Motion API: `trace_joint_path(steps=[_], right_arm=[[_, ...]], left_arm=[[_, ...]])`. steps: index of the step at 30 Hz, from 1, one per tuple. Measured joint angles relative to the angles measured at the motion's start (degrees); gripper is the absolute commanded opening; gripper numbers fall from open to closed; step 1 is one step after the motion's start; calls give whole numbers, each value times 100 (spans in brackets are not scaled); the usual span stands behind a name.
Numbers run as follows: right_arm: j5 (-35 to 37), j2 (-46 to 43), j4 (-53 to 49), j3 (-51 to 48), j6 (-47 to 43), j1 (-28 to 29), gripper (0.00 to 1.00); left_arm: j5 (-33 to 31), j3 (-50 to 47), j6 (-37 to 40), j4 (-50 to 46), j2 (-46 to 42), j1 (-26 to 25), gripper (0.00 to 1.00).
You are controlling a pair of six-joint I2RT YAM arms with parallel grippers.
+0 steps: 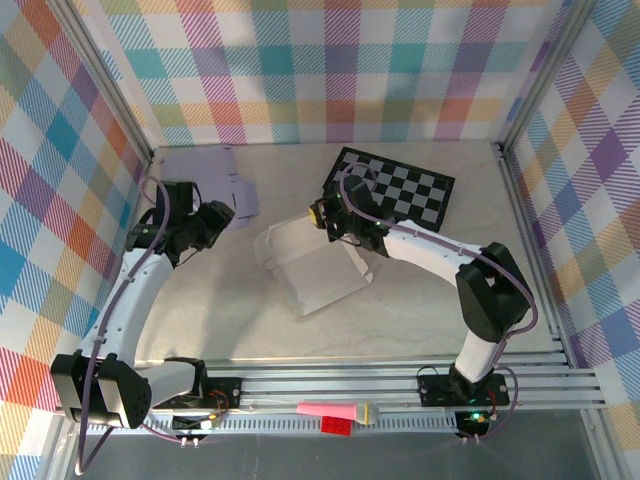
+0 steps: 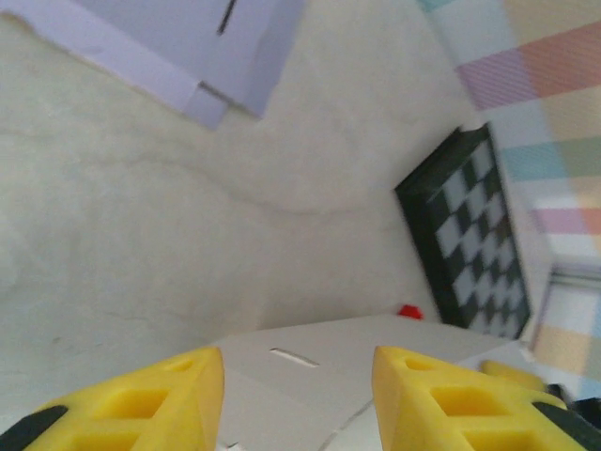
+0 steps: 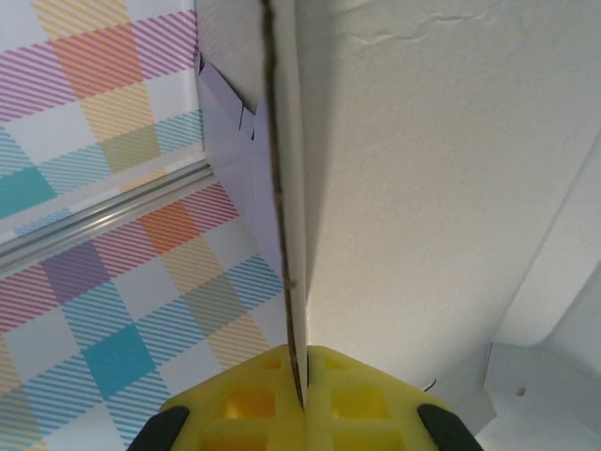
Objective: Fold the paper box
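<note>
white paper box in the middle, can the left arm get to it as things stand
Probably yes. The open left hand faces the white paper box from close by, with bare pale table between them. The right hand, shut on a raised panel, holds the opposite side.

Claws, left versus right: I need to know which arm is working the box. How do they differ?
The left claw is open, gripping nothing; the right claw is shut on a panel edge of the white paper box. The left claw sits left of the box, near the flat lavender paper sheet; the right claw is at the box's far edge, by the black-and-white checkerboard. Both have yellow fingers.
</note>
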Motion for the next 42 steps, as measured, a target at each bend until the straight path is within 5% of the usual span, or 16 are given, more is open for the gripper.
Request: trace_joint_path(steps=[21,33,42], right_arm=[[-562,699,2096,-557,-1139,22,0],[-831,837,1818,-267,-1353,-35,0],[-999,946,1412,37,-1416,-83,0]], left_arm=[[-315,-1952,1078,450,-562,0,17],[74,-2527,2409,1443,-605,-9,19],[310,-2114,3777,1447,321,-160,22]])
